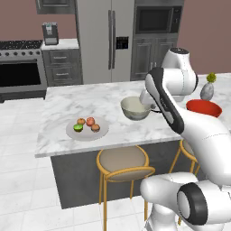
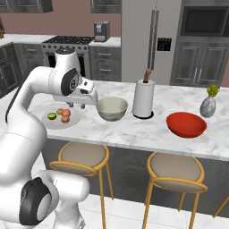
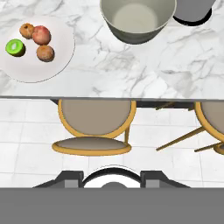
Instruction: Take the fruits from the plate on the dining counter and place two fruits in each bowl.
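Fruits [image 3: 34,41] all on plate [image 3: 61,61], red bowl [image 2: 186,124] in base views, gripper [image 2: 82,103] open, empty.

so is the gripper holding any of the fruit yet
No, nothing is held. All four small round fruits lie on the flat pale grey plate, and the open gripper is above the marble counter, clear of them.

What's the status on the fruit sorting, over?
Gripper open, empty, above the counter edge. All four fruits on the plate; beige bowl and red bowl empty. Paper towel roll stands between the bowls.
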